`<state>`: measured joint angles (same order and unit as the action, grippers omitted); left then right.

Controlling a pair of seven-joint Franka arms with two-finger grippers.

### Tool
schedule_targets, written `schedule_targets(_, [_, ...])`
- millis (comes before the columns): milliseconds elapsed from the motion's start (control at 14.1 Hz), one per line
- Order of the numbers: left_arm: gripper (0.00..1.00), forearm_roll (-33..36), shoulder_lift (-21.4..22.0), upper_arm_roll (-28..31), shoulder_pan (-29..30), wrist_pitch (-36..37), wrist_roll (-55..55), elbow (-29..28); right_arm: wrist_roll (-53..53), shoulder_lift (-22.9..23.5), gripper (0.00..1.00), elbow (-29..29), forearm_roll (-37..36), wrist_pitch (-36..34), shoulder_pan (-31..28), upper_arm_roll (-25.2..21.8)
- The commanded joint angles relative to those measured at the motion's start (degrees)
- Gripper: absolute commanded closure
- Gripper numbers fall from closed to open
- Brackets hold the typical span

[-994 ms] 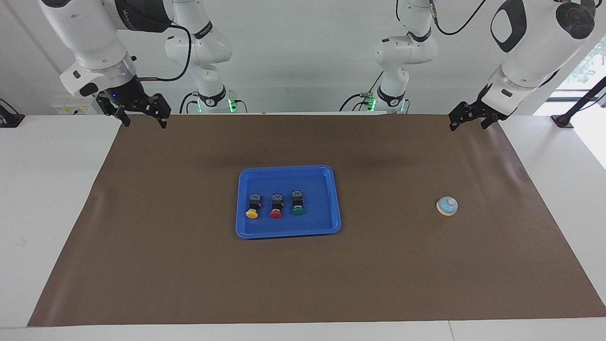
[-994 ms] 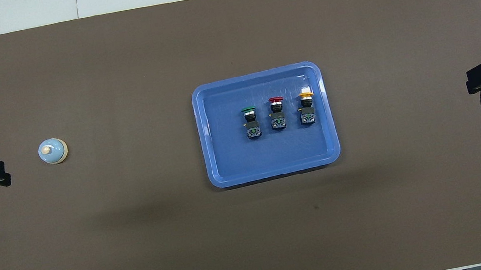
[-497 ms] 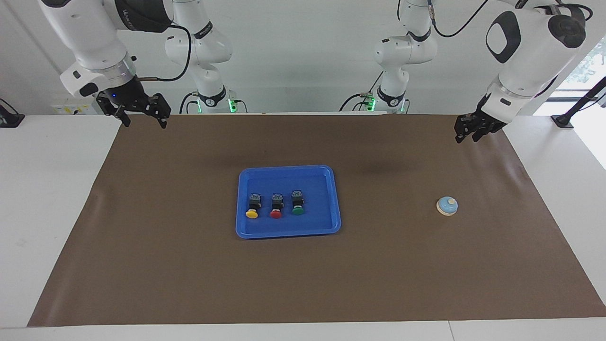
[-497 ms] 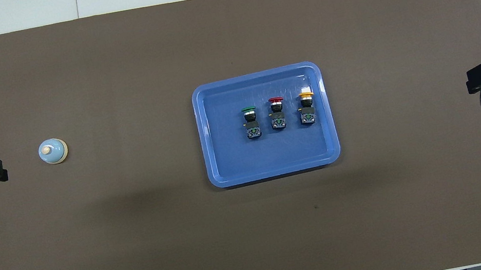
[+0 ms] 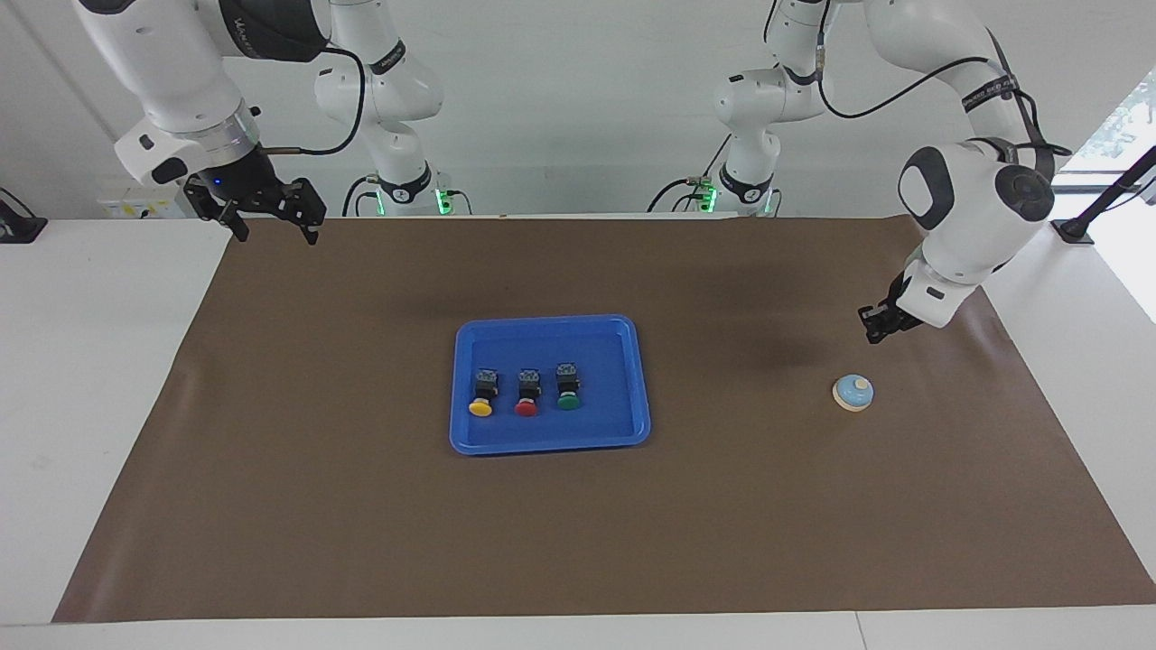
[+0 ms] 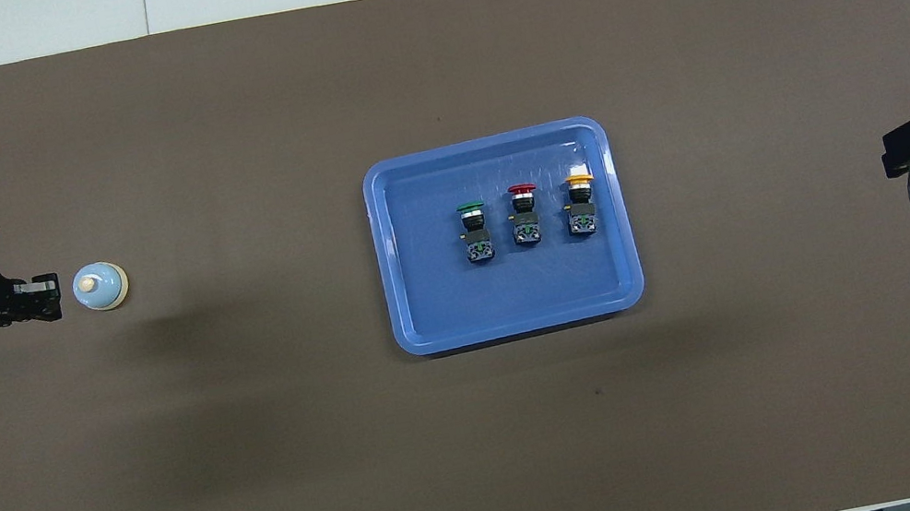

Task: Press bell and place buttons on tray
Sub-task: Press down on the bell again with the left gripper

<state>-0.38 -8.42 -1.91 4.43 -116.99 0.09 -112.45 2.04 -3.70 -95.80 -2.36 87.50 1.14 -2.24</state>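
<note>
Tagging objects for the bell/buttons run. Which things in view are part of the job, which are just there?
Job:
- bell, on the mat at the left arm's end
- yellow button, red button, green button, all on the tray
- tray
- left pincer, in the air beside the bell
- right pincer, waiting

Just there:
- brown mat
- white table

The left gripper [image 5: 874, 327] hangs in the air above the brown mat [image 5: 361, 506], close beside the bell [image 5: 853, 394] but not touching it. Nothing stands between its jaws and the bell. The tray [image 5: 637, 379] with the three buttons [image 5: 525, 392] lies well apart from those jaws, toward the right arm's end, with bare mat between. The right gripper [image 5: 268, 215] hangs over the mat's right edge, and open mat separates its jaws from the tray.
</note>
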Motion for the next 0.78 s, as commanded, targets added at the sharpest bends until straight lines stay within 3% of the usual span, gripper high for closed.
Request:
schedule_targets(0, [1.00, 0.47, -2.47, -0.28, 0.66, -5.78, 0.96, -0.66, -1.52, -1.04, 0.00, -0.88, 1.04, -0.49, -0.96, 0.57])
schedule_targets(497, [1.00, 0.38, -8.19, -0.28, -0.13, -11.59, 0.96, -0.75, -1.52, -1.04, 0.00, -0.88, 1.04, -0.49, -0.96, 0.57])
schedule_targets(710, [1.00, 0.64, -8.63, -0.20, 0.14, -8.98, 1.05, 0.82, -1.52, -1.04, 0.00, -0.88, 1.04, -0.49, -0.96, 0.57])
